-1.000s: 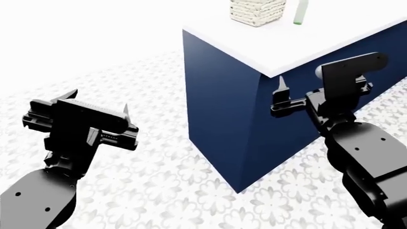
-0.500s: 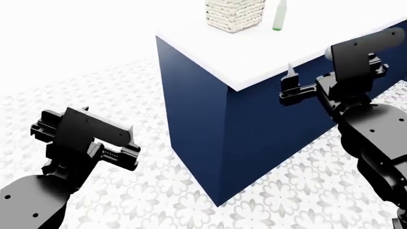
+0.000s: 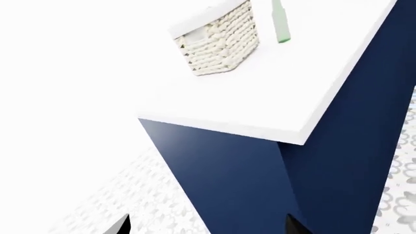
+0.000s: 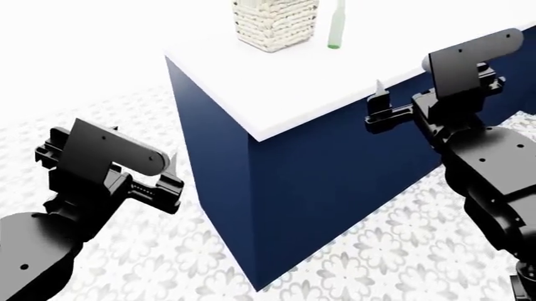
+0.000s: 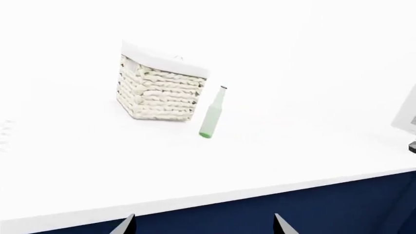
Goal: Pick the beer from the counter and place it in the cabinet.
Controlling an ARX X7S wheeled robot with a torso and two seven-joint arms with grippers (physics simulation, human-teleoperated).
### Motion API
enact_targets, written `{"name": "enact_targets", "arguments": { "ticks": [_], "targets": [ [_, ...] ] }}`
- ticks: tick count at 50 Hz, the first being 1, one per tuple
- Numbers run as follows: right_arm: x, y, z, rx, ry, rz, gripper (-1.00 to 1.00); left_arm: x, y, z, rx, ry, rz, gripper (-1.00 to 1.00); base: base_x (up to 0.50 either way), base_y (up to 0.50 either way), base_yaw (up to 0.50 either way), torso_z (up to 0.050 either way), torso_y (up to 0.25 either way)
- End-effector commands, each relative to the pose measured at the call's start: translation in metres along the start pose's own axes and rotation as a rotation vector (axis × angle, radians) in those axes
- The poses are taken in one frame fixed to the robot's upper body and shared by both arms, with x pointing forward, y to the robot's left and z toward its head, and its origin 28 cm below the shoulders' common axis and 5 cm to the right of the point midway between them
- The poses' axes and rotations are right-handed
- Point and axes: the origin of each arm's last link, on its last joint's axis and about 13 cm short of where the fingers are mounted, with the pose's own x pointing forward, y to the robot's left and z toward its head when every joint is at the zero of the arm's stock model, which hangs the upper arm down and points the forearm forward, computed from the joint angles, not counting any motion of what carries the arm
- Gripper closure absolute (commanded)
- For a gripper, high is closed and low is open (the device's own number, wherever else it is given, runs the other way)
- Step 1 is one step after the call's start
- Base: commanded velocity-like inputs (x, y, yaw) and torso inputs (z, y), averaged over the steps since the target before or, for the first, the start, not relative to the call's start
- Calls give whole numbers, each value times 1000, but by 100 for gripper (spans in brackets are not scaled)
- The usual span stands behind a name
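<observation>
The beer [image 4: 337,28] is a slim green bottle standing upright on the white counter [image 4: 277,88], far back beside a woven basket. It also shows in the right wrist view as the beer [image 5: 213,114] and in the left wrist view as the beer [image 3: 281,24]. My right gripper [image 4: 383,108] hangs open at the counter's near edge, well short of the bottle, with nothing between its tips [image 5: 203,225]. My left gripper [image 4: 167,179] is open and empty over the floor, to the left of the navy base [image 3: 208,226]. The cabinet is out of view.
A cream woven basket [image 4: 272,22] stands on the counter just left of the bottle, also seen as the basket [image 5: 159,92]. The counter's navy base [image 4: 335,188] juts between my arms, its corner pointing at me. White floral floor tiles [image 4: 377,263] surround it.
In the head view the counter has slid left and grown nearer. My right gripper has risen from below the counter's edge to level with it. The left arm has moved too.
</observation>
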Motion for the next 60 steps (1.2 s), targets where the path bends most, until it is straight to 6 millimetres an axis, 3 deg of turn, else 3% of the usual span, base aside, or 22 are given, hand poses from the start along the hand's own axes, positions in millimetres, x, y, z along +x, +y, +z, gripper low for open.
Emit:
{"name": "enact_targets", "arguments": {
  "ticks": [1, 13, 41, 60],
  "targets": [
    [2, 1, -2, 0, 0, 3, -100, -3, 6, 7, -45, -23, 4, -100, -498, 8, 0, 0, 0],
    [1, 4, -1, 2, -17, 15, -100, -1, 6, 8, -116, -28, -21, -100, -496, -16, 0, 0, 1],
    [8, 9, -1, 34, -21, 43, -100, 4, 8, 8, -102, -17, -11, -100, -449, -210, 0, 0, 1],
    [4, 5, 3, 40, -29, 32, -100, -2, 8, 16, -73, -27, -9, -100, -464, -147, 0, 0, 1]
  ]
}}
